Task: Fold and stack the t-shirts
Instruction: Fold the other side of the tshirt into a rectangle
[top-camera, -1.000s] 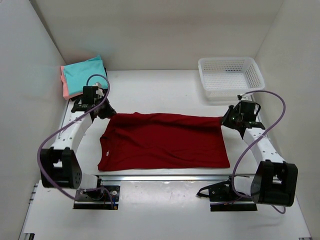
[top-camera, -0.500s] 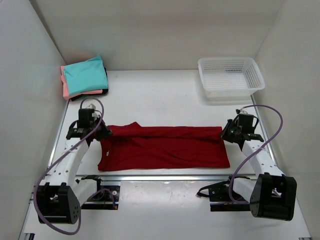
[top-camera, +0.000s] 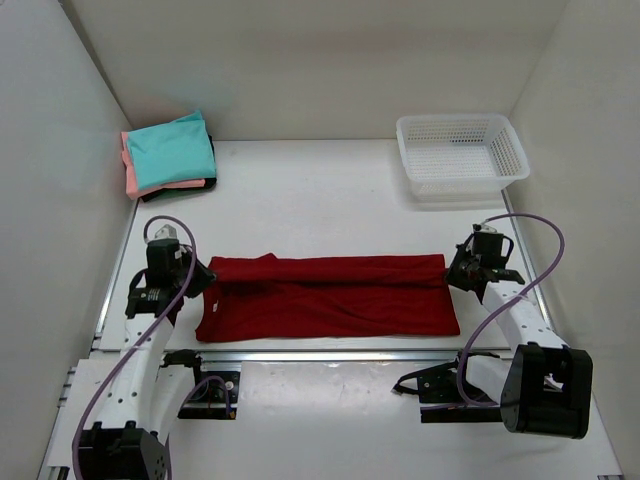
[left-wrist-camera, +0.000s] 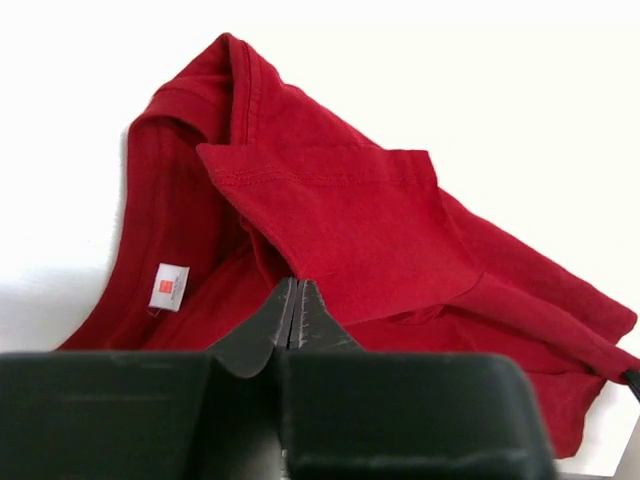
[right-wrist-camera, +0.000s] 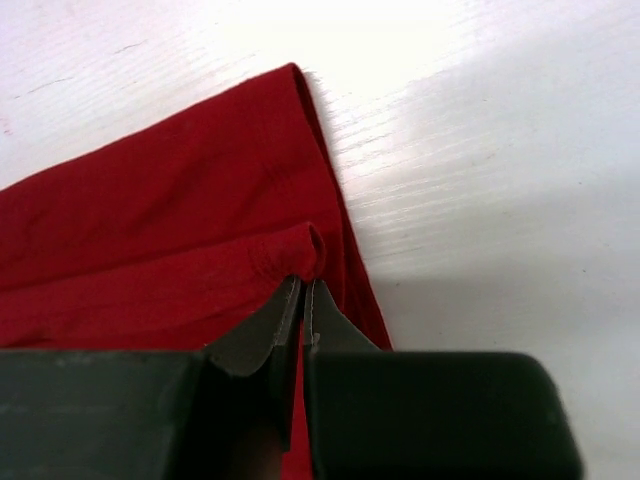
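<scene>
In the last second both arms have drawn the far edge of the large plain dark red cotton t-shirt (top-camera: 330, 300) toward 6 o'clock, so it now lies doubled as a narrower band from 9 to 3 o'clock on the white table (top-camera: 320, 200). The left end effector (top-camera: 197, 277) is clamped on the sleeve cloth at the 9 o'clock end, and the right end effector (top-camera: 456, 272) pinches a bunched edge at 3 o'clock. I judge the first lengthwise fold nearly laid, with crosswise folds needed before it joins the folded teal and salmon-pink t-shirts (top-camera: 168, 152) at 11 o'clock.
</scene>
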